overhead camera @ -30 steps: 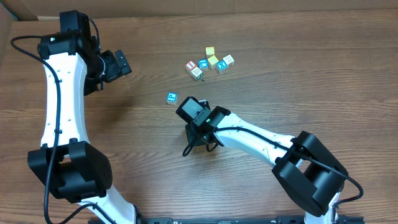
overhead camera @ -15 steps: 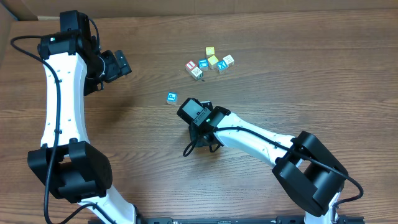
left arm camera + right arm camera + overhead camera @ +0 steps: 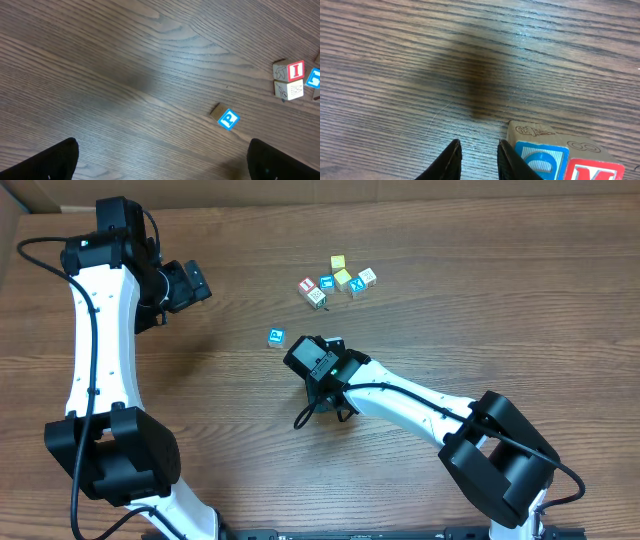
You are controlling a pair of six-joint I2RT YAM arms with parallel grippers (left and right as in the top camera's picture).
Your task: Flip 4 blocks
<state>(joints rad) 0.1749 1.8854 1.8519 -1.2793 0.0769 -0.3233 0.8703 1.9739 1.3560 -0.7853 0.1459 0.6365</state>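
Note:
In the right wrist view a blue-faced block (image 3: 540,161) showing "D" and a red-faced block (image 3: 594,171) showing "M" sit side by side on the table. They lie just outside the right finger (image 3: 512,162). My right gripper (image 3: 480,162) is narrowly open, with only bare wood between its tips. From overhead it (image 3: 320,355) covers those two blocks. A lone blue block (image 3: 276,338) marked "P" (image 3: 228,119) lies to its left. My left gripper (image 3: 195,283) hovers far left, wide open (image 3: 162,162) and empty.
A cluster of cubes lies at the back: a red one (image 3: 308,285), a cream one (image 3: 317,297), a blue one (image 3: 326,283), two yellow ones (image 3: 338,262) and the blue "X" cube (image 3: 357,285). The table's far edge (image 3: 330,202) runs behind them.
The right gripper's jaws have parted slightly and it has shifted a little. The left arm and the other blocks have not moved.

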